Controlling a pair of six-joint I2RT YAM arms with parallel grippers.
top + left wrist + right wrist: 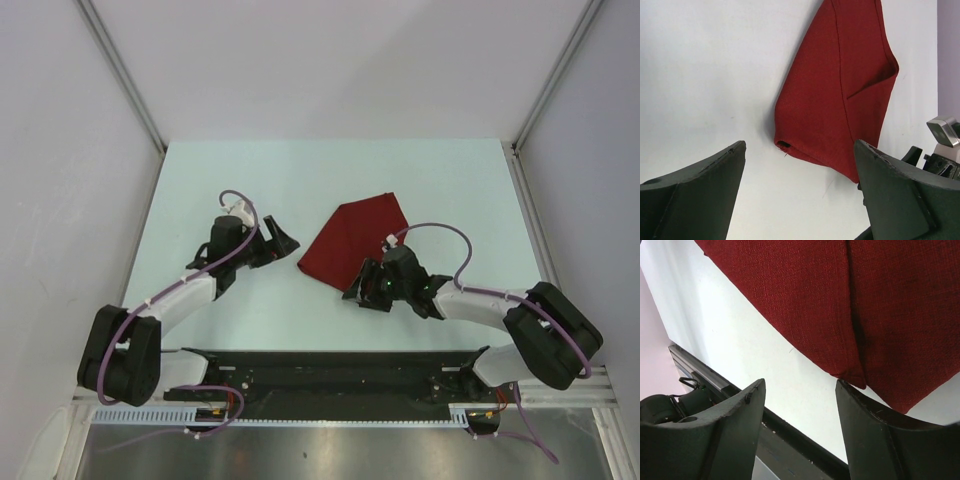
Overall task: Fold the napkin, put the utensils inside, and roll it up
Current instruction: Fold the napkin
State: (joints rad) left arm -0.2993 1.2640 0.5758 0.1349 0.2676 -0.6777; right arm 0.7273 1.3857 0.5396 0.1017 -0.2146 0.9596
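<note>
The napkin [354, 238] lies folded on the worktop [250, 180], its near corner at my right hand [363, 288], fingers apart. My left hand [282, 243], spread wide, sits well clear. I'd pinch both layers low at that corner before rolling.

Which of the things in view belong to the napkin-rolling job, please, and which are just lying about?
Job: napkin, folded; dark spot at its corner, maybe the knife, too small to tell; left tool and right tool, both open.
Just there: table; black rail at its near edge.
</note>
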